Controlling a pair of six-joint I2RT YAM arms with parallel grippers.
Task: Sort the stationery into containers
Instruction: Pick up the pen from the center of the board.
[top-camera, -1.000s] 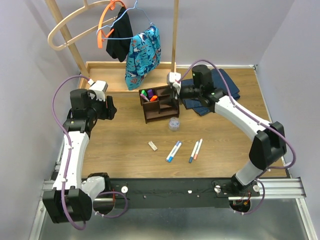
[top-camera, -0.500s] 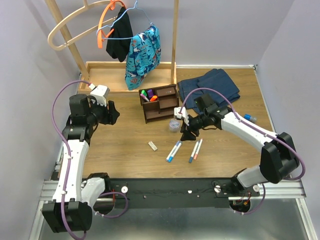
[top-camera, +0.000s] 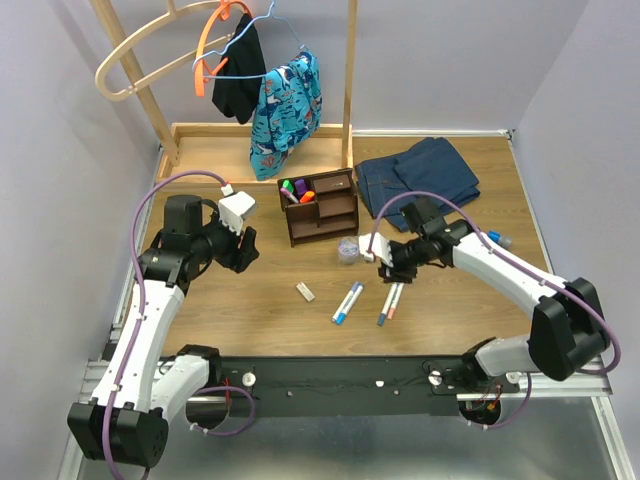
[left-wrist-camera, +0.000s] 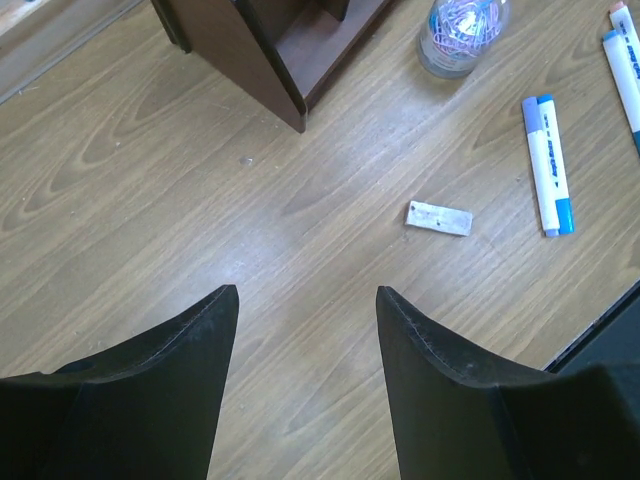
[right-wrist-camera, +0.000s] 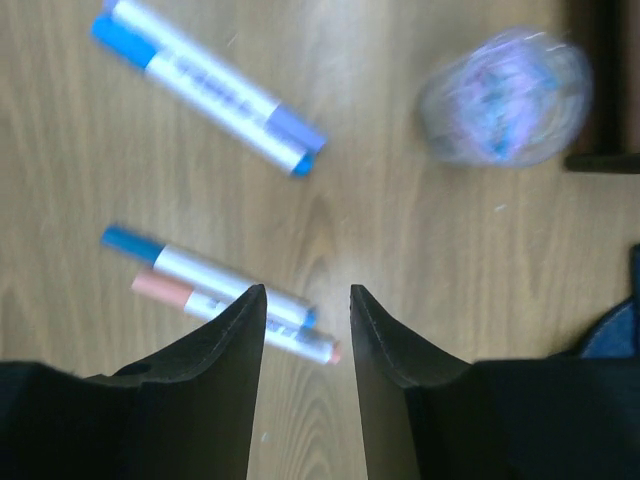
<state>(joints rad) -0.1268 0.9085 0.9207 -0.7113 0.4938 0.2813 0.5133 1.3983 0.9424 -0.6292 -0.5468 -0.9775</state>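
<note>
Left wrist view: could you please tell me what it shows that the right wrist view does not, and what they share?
Only the left wrist view shows the eraser and the open left claw. Only the right wrist view shows the open right claw and a blue patch at its right edge that I cannot identify. Both show the tub, blurred in the right view, an edge of the organiser, the purple-tipped pens, and the blue and orange pens, cropped in the left view.

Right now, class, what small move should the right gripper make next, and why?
Probably lower the right gripper down and toward the table's front edge, onto the middle of the thin blue-capped pen: open, empty jaws hover over its end, and it lies loose outside the organiser.
</note>
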